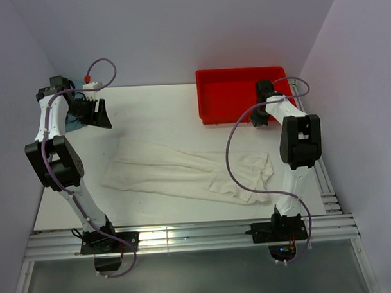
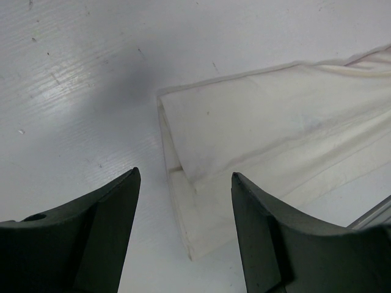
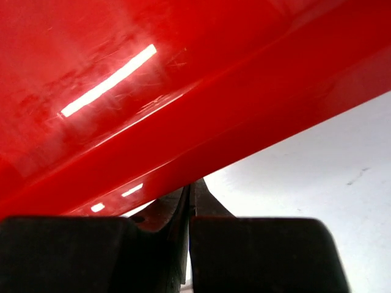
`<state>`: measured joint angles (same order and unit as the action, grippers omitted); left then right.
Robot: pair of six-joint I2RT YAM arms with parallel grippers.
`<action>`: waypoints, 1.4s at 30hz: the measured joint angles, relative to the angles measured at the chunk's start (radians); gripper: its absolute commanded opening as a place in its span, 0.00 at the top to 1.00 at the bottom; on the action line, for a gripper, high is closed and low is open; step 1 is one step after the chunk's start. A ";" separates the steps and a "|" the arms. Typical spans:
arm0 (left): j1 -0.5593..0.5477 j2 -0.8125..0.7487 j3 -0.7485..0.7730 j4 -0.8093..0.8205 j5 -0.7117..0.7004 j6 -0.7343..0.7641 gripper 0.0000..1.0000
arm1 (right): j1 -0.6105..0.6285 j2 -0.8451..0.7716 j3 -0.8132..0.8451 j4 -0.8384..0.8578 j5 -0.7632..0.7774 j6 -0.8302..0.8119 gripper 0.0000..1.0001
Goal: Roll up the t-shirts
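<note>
Shirt pos: t-shirt (image 1: 183,172) is lying flat on tabletop (image 1: 156,116), folded lengthwise into a strip. Its squared end is sitting just ahead of and below L gripper (image 1: 95,114). It's well apart from R gripper (image 1: 257,120), on that gripper's arm-base side.
L gripper: (image 2: 184,174) is hanging w/ jaws wide, gripping nothing, not touching cloth.
R gripper: (image 3: 190,195) jaws are pressing together w/ nothing between them, sitting right at near wall of red bin (image 3: 183,91).
Handling: prob. light, thin, floppy; layers (image 2: 275,122) likely sliding apart if dragged. No stiffness, so it's going to sag when lifted.
Grip spot: am judging squared end nearest L gripper best; pinch all layers at the corners.
Axis: long axis is running from L gripper's side across toward R arm, squared end pointing at L gripper, bunchier end lying toward R arm.
</note>
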<state>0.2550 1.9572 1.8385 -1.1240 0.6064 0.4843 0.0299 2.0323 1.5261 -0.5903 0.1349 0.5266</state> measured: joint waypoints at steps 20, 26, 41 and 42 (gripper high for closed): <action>0.011 0.000 -0.024 0.016 0.031 0.008 0.32 | -0.094 -0.510 -0.414 0.076 -0.091 0.024 0.33; 0.018 0.000 -0.024 0.006 0.084 0.029 0.32 | -0.091 -0.892 -0.667 0.068 -0.117 0.067 0.25; 0.019 -0.010 -0.025 -0.051 0.143 0.081 0.32 | -0.080 -0.953 -0.937 0.038 -0.122 0.119 0.12; 0.019 -0.014 -0.025 -0.052 0.143 0.081 0.32 | -0.080 -0.937 -0.940 0.050 -0.125 0.122 0.12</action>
<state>0.2745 1.9430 1.8137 -1.1759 0.7494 0.5655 -0.0502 1.0958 0.5858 -0.5400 0.0101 0.6487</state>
